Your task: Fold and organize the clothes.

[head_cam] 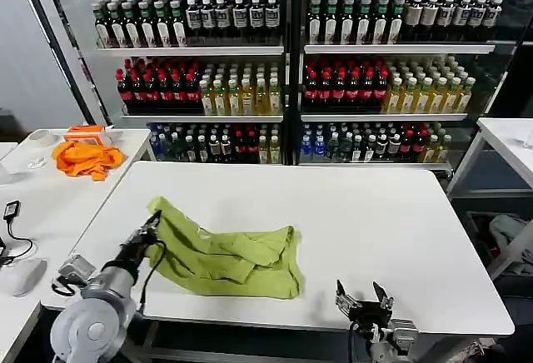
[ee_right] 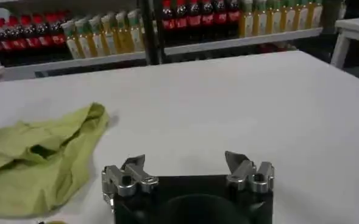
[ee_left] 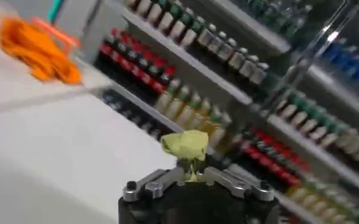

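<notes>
Item one, far left: I am seeing one orange cloth [head_cam: 86, 158] lying on the side bench [head_cam: 50, 205], well apart from the work and not part of it.

Item two: my left hand [head_cam: 152, 231] is clamping a pinch of the shirt's left edge; in the left wrist view a tuft of yellow-green fabric is sticking up between the closed fingers.

Item three: one yellow-green T-shirt [head_cam: 229, 253] is lying crumpled on the front left part of the main bench [head_cam: 375, 221], bunched and wrinkled, with no clean fold that I can make out.

Item four: my right hand [head_cam: 364, 300] is waiting at the bench's front edge, right of the shirt, fingers spread and gripping nothing.

Progress, as I am judging it: barely begun. One edge is gripped; spreading flat, folding and placing neatly are all remaining.

Count: one shirt, one orange cloth, three benches, two hands.
</notes>
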You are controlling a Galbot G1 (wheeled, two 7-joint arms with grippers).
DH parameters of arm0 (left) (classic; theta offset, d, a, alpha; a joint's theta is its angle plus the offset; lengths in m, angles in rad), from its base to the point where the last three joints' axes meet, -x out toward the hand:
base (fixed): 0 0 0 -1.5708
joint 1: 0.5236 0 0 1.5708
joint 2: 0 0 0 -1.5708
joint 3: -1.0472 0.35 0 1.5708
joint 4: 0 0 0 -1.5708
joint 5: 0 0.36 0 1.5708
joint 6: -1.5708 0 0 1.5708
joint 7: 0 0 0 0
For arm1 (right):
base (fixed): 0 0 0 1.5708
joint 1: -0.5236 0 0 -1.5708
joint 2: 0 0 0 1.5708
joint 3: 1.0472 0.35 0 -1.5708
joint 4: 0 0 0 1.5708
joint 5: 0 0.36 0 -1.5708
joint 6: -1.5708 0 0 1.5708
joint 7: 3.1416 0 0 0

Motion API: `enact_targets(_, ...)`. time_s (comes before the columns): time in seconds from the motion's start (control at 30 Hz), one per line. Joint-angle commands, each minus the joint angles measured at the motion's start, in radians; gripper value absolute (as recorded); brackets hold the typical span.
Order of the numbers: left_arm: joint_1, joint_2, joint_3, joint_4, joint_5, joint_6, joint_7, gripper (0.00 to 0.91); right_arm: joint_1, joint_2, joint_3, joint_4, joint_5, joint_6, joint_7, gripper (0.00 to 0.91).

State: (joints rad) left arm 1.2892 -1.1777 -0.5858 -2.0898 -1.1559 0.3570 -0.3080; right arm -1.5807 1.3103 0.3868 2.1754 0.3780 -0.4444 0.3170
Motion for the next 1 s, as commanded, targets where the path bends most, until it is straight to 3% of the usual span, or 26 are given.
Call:
enact_targets(0.03, -0.041, -0.105, 0.206, -0.062, -0.216, 0.02, -0.022, 0.02, 0.002, 0.001, -0.006, -0.003, -0.012, 0.001, -0.001, 0.907)
enact_targets(0.4, -0.126, -0.19, 0.404, 0.102, -0.086, 0.014, -0.026, 0.02, 0.01, 0.008, 0.005, -0.003, -0.005, 0.011, -0.007, 0.907)
enact_targets(0.43, -0.132, -0.193, 0.416, 0.118, -0.072, 0.014, -0.025, 0.191, 0.011, 0.008, 0.005, -0.003, -0.004, 0.011, -0.007, 0.907)
enact_targets(0.47, -0.137, -0.194, 0.433, 0.134, -0.036, 0.011, -0.022, 0.423, 0.012, 0.008, 0.005, -0.003, -0.004, 0.011, -0.008, 0.907)
enact_targets(0.5, -0.141, -0.195, 0.445, 0.147, 0.001, 0.003, -0.02, 0.907, 0.013, 0.008, 0.006, -0.002, -0.003, 0.012, -0.009, 0.907)
enact_targets(0.7, -0.156, -0.199, 0.496, 0.194, 0.177, 0.005, 0.013, 0.907, 0.019, 0.004, 0.012, -0.006, -0.001, 0.011, -0.012, 0.907)
enact_targets(1.0, -0.16, -0.197, 0.491, 0.192, 0.253, -0.005, 0.054, 0.907, 0.034, 0.004, 0.005, -0.009, -0.001, 0.006, -0.012, 0.907)
